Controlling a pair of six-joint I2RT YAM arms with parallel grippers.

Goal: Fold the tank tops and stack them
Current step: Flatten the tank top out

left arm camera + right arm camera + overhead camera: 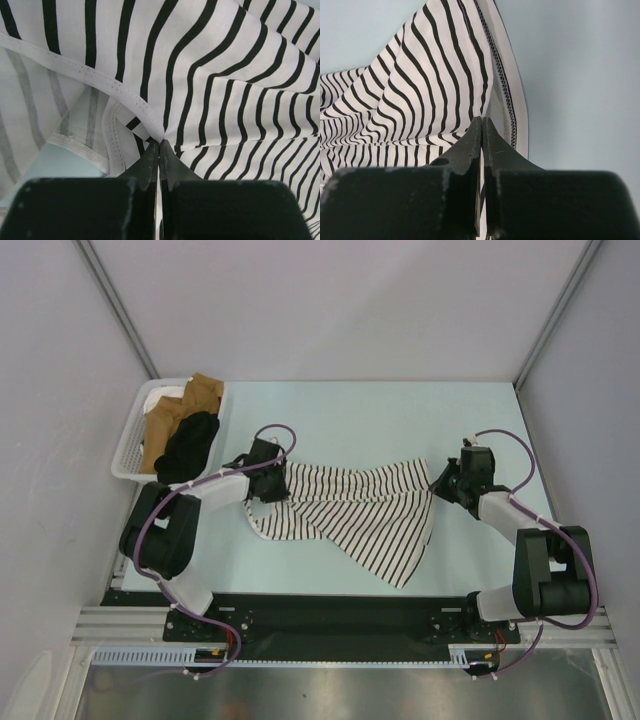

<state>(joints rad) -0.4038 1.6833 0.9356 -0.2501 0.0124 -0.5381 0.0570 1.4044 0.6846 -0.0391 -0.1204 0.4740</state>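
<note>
The striped tank top (pixel 360 515) hangs stretched between my two grippers above the pale table (pixel 400 415), its lower part drooping toward the front. My left gripper (pixel 272 483) is shut on its left end; in the left wrist view the closed tips (pixel 160 144) pinch cloth beside a white hem (pixel 100 80). My right gripper (pixel 440 480) is shut on its right end; in the right wrist view the closed tips (pixel 482 120) pinch the striped cloth (pixel 420 90) near a stitched hem (pixel 502 75). The black tank top (pixel 190 445) lies in the white basket (pixel 133 435) at the back left.
The basket also holds a tan garment (pixel 185 405) and something white (pixel 162 398). Grey walls close the table at the back and sides. The black rail (pixel 330 615) with the arm bases runs along the near edge.
</note>
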